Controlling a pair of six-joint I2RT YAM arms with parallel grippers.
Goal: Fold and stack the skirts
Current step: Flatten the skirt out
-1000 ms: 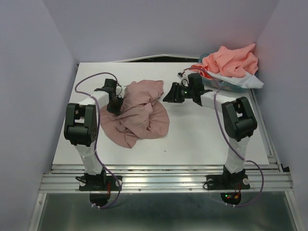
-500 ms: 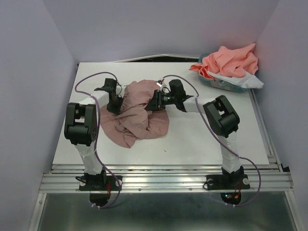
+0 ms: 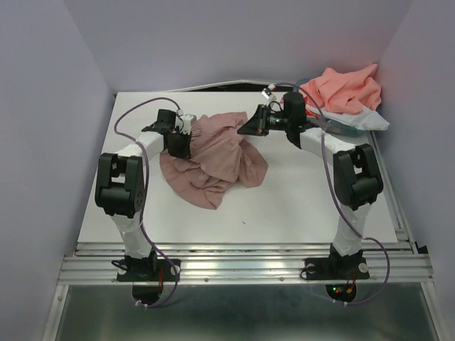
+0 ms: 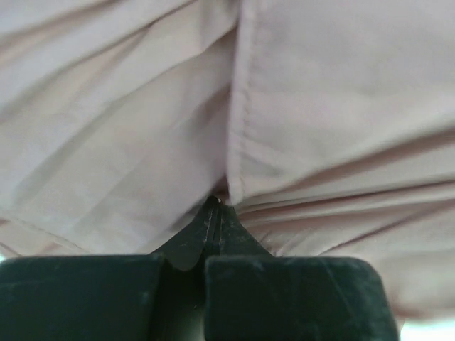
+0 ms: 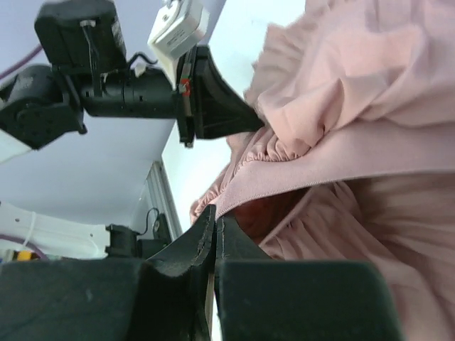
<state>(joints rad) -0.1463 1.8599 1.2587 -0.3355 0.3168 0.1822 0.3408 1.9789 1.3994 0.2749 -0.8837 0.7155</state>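
Observation:
The dusty mauve-pink pleated skirt (image 3: 217,156) hangs stretched between both grippers over the middle of the table, its lower part crumpled on the surface. My left gripper (image 3: 182,139) is shut on the skirt's left edge; in the left wrist view the closed jaws (image 4: 213,204) pinch a seam of the pink cloth (image 4: 320,106). My right gripper (image 3: 248,128) is shut on a smooth edge of the skirt, its fingertips (image 5: 215,212) closed on the cloth. Coral-salmon cloth (image 3: 341,89) and a pale white-blue skirt (image 3: 366,119) lie heaped at the back right.
The teal basket (image 3: 328,126) sits under the coral heap in the back right corner, close behind the right arm's wrist. Purple walls enclose the white table (image 3: 298,206) on three sides. The left arm (image 5: 121,92) shows in the right wrist view.
The right gripper reached into the pink skirt, shut on a smooth part of its cloth, and pulled up toward the back right. The left gripper rose too, and the skirt shifted back and spread between them.

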